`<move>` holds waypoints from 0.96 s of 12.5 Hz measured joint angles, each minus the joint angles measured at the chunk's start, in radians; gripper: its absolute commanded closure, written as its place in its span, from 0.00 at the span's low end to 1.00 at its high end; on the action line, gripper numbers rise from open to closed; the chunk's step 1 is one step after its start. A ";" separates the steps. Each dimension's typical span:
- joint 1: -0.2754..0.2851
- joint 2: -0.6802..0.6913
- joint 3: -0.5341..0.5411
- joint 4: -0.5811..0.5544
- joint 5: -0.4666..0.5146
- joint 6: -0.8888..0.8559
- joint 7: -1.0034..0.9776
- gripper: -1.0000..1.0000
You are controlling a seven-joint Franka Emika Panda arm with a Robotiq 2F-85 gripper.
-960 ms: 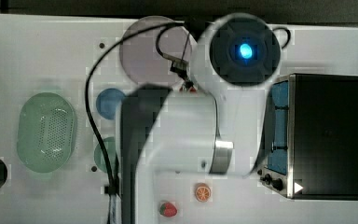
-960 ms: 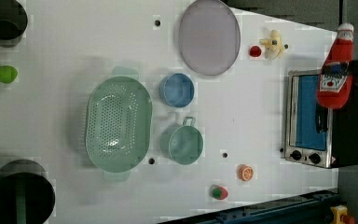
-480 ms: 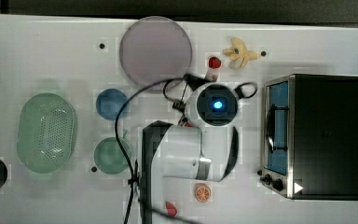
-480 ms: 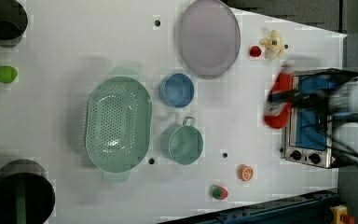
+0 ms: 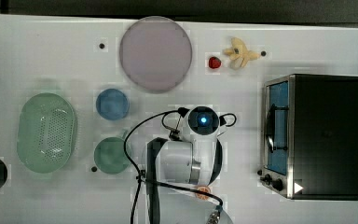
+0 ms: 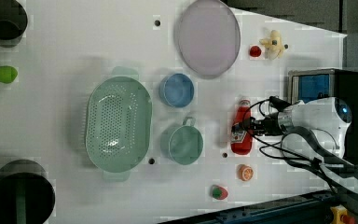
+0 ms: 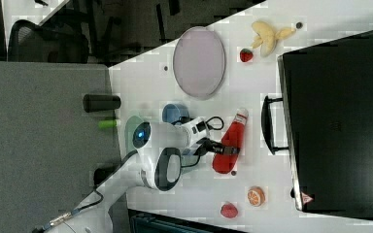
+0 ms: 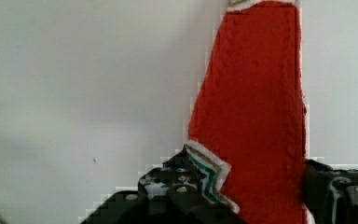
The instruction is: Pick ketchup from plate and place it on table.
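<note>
The tabletop [image 6: 74, 28] now has the arm lowered over it, no longer up by the oven [image 6: 326, 88]. The plate [image 6: 207, 37] sits unchanged. The ketchup [image 6: 240, 133], clamped between the fingers [image 7: 223, 149], has descended near the green cup [image 6: 182, 143].

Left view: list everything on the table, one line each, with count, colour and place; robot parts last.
ketchup bottle: 1, red, on the table beside the oven, in the end effector
plate: 1, mauve, top centre, bare
bowl: 1, blue, below the plate
cup: 1, green, below the bowl
colander: 1, pale green, centre left
oven: 1, black, right edge
banana: 1, yellow, top right
strawberries: 2, red, beside the banana and near the bottom edge
orange slice: 1, below the ketchup bottle
lime: 1, green, left edge
table: 1, white
end effector: 1, black, shut on the ketchup bottle
</note>
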 measured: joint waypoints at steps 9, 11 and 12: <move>0.011 -0.159 0.020 0.064 -0.002 0.085 0.007 0.00; 0.011 -0.234 0.039 0.135 -0.003 -0.005 0.058 0.00; 0.011 -0.263 0.047 0.191 -0.003 -0.079 0.107 0.00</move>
